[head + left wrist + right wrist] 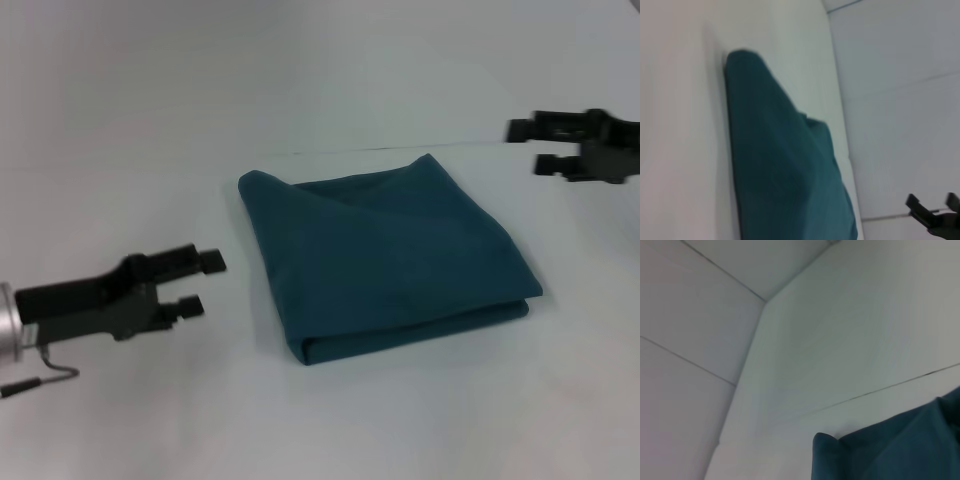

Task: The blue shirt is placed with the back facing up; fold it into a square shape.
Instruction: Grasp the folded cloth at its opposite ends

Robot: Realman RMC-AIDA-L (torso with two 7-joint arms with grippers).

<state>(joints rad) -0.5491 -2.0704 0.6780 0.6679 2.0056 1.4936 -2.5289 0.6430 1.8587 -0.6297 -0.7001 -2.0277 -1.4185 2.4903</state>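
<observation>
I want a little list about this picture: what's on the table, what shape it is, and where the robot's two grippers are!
thing: dark teal-blue knit shirt, plain, no print
shape: folded into a rough square, layers stacked
place: flat on the white table, in the middle
left gripper: open, empty, beside the shirt on the robot's left, not touching
right gripper: open, empty, off to the far right, not touching
job: fold looks done

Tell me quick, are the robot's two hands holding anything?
Left gripper: open, empty, beside the folded dark teal-blue knit shirt.
Right gripper: open, empty, off to the shirt's far right.
</observation>
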